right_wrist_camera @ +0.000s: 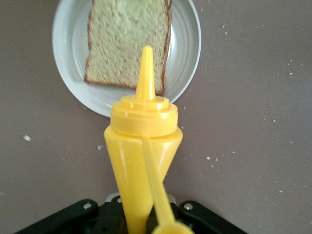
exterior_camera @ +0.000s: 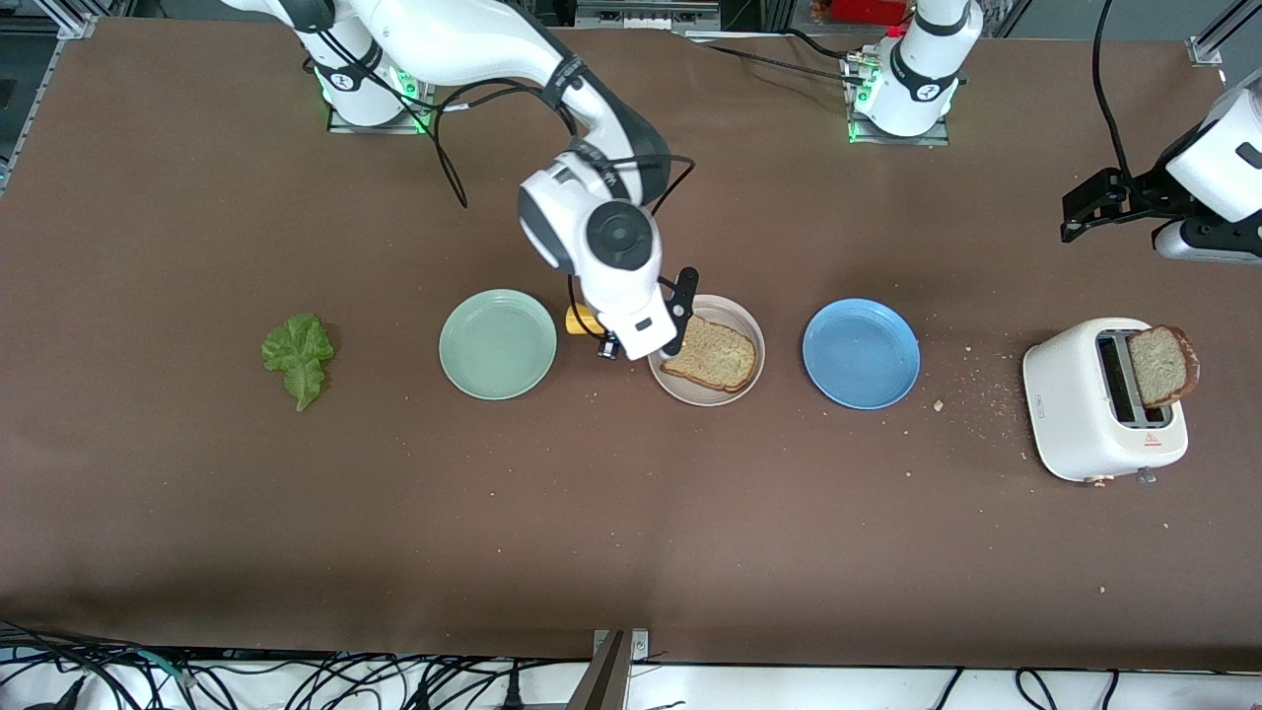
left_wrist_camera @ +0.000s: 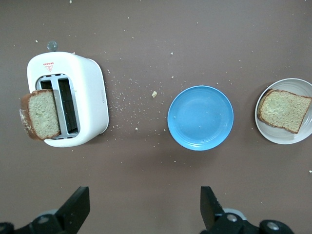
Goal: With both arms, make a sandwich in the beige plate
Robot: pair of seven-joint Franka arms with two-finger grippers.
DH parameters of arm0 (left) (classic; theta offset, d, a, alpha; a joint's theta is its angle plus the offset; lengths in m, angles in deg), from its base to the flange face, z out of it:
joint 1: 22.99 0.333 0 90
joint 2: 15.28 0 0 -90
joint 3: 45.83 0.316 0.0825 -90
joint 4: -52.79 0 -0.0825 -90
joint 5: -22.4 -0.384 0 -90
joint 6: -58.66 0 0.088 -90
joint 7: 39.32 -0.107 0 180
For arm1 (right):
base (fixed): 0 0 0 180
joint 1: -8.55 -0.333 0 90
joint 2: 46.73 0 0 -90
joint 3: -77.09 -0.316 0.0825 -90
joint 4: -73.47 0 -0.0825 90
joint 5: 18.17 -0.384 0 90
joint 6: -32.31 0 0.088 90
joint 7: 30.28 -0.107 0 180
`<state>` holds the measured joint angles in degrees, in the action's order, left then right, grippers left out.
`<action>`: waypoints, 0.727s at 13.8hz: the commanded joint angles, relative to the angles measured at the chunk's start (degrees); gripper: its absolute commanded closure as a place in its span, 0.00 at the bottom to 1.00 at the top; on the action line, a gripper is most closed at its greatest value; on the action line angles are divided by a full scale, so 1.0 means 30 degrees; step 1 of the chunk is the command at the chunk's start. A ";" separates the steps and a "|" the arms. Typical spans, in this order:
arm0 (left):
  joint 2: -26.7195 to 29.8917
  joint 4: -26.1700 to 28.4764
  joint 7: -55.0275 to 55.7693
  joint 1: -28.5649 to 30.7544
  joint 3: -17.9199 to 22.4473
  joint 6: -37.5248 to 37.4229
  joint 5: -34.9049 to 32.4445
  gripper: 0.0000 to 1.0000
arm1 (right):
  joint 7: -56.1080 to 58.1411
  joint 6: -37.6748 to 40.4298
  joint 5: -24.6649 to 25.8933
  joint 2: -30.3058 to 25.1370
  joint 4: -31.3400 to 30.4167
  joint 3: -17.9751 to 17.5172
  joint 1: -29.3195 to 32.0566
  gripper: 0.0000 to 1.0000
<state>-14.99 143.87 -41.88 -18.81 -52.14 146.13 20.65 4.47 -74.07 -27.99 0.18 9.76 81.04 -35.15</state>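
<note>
1. The setting was a robotics lab, not a home kitchen: two white robot arms (exterior_camera: 592, 247) stood bolted to base plates (exterior_camera: 897, 128) along one edge of a wide brown table (exterior_camera: 631, 532).
2. Loose black cables (exterior_camera: 296, 680) trailed past the table's edge nearest the front camera, and metal framing (exterior_camera: 1218, 39) showed at its corners.
3. Kitchen props on the table, a white toaster (exterior_camera: 1104, 399) and coloured plates (exterior_camera: 861, 353), were laid out in a row.

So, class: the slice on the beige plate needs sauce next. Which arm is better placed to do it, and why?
Right. Its claw is shut on the yellow squeeze bottle beside the beige plate and slice. The left claw hangs open near the toaster, holding nothing.
</note>
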 commanded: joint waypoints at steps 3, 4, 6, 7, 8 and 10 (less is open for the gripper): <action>0.0107 -0.0243 0.0093 0.0016 -0.0007 -0.0151 0.0348 0.00 | -0.0628 0.0481 -0.5040 -0.0695 0.0086 -0.0145 0.1701 1.00; 0.0136 -0.0243 0.0093 0.0015 -0.0007 -0.0151 0.0348 0.00 | -0.0627 0.0481 -0.5771 -0.0898 0.0057 -0.0145 0.2111 1.00; 0.0107 -0.0243 0.0093 0.0045 -0.0007 -0.0151 0.0348 0.00 | -0.0511 0.1382 -0.7121 -0.1193 0.0027 -0.0261 0.3337 1.00; 0.0107 -0.0243 0.0122 0.0016 -0.0007 -0.0151 0.0348 0.00 | -0.0220 0.2143 -0.7794 -0.1222 0.0085 -0.0349 0.3926 1.00; 0.0107 -0.0243 0.0151 0.0015 -0.0007 -0.0151 0.0348 0.00 | 0.0392 0.2673 -0.8902 -0.1281 0.0086 -0.0350 0.4598 1.00; 0.0107 -0.0243 0.0181 0.0015 -0.0007 -0.0151 0.0348 0.00 | 0.2233 0.3844 -1.1334 -0.2070 -0.0438 -0.0263 0.6034 1.00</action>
<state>-14.97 143.86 -41.88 -18.82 -52.14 146.13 20.65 6.98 -66.35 -56.27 -3.36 9.88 81.10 -20.98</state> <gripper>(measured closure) 0.000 0.894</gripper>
